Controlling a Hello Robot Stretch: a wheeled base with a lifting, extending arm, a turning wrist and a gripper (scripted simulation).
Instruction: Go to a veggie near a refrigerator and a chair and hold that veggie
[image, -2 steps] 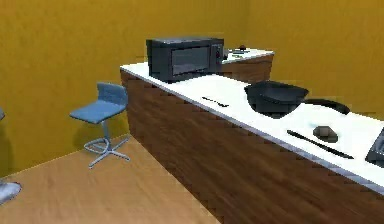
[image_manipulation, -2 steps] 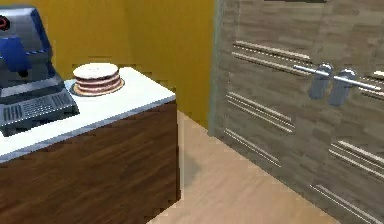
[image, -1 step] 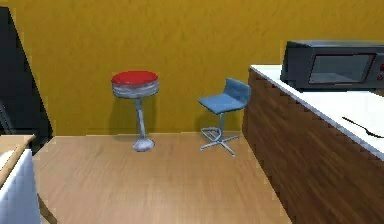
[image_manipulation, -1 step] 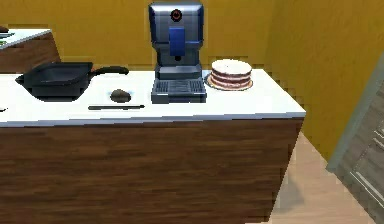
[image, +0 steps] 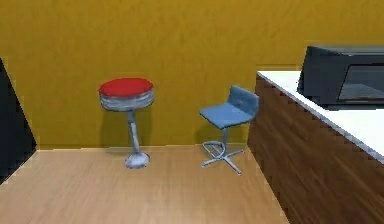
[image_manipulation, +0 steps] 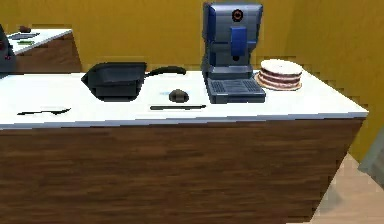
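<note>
While beside stool (image: 126, 92) (red-topped), blue chair (image: 229, 113).

Count: 1 stool (image: 126, 92), 1 blue chair (image: 230, 112), 1 microwave (image: 343, 75), 1 pan (image_manipulation: 114, 79), 1 coffee machine (image_manipulation: 233, 48), 1 layer cake (image_manipulation: 280, 74)

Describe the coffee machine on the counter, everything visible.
The coffee machine is a boxy upright unit, dark grey and metallic-looking, with a blue front panel and a round mark near the top. A dark drip tray juts from its base. It stands on the white countertop, between a black pan and a layer cake close beside it.
</note>
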